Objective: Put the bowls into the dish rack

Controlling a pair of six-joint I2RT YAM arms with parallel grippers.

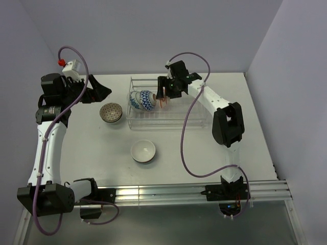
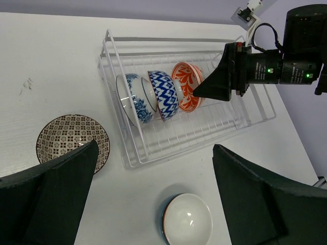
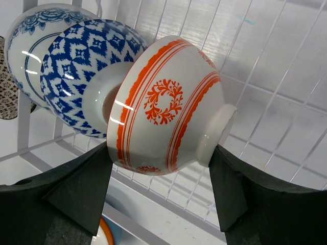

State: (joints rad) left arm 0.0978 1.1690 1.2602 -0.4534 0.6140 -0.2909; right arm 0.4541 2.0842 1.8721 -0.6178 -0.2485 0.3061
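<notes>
White tabletop [image 1: 255,132] is bearing the dish rack [image 1: 194,122], where the right gripper [image 3: 161,153] is pinching the orange-red bowl [image 3: 163,102] just beside a blue-patterned bowl [image 2: 166,94]. Left gripper [image 1: 103,92] is gaping wide.

right hand [image 3: 159,176]: fingers against rim and foot of orange-red bowl [image 3: 163,102] | bowl on edge over dish rack [image 3: 276,66] bars | blue zigzag bowl [image 3: 71,66] just beside it, blue floral bowl [image 3: 28,33] beyond
</notes>
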